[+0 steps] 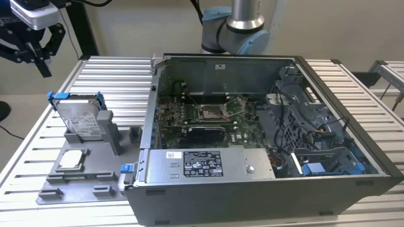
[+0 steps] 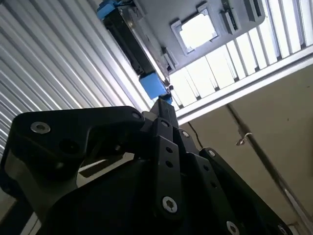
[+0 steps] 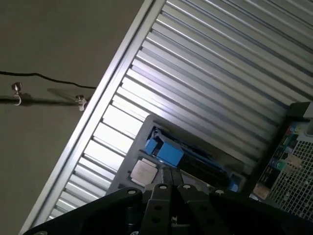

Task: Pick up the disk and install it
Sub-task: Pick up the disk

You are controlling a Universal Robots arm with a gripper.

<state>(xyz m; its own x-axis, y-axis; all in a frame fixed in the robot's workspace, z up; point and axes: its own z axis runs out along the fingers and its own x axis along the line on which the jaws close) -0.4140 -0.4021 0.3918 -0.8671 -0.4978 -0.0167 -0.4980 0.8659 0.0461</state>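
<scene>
claw (image 1: pixel 31 51) hangs in the air at upper left of the exterior view, above the bench (image 1: pixel 117 75) edge, touching nothing, nothing in it; clenched. Below it and a little toward the exterior view's right, well apart, is the disk (image 1: pixel 79 117), silver-grey with white label and blue bracket, standing upright on its edge in a slot of the grey holder (image 1: pixel 85 182) at left of frame, not yet picked up. In both wrist views the disk's blue bracket shows just past the black claw links. Small square CPU chip (image 1: pixel 71 160) lies flat in a pocket of the same holder, nearer the lower left, just beside the disk's stand; it shows in both wrist views too, bright and square. Open computer case (image 1: pixel 353 156) takes centre and right of the exterior view, lying on the slatted bench, touching or just beside the holder's right side. Inside: green motherboard (image 1: pixel 189 124) at centre, grey box with black label (image 1: pixel 202 163) along the near wall, blue drive bay part (image 1: pixel 313 169) at lower right. Robot arm base (image 1: pixel 243 33) stands behind the case at top centre
</scene>
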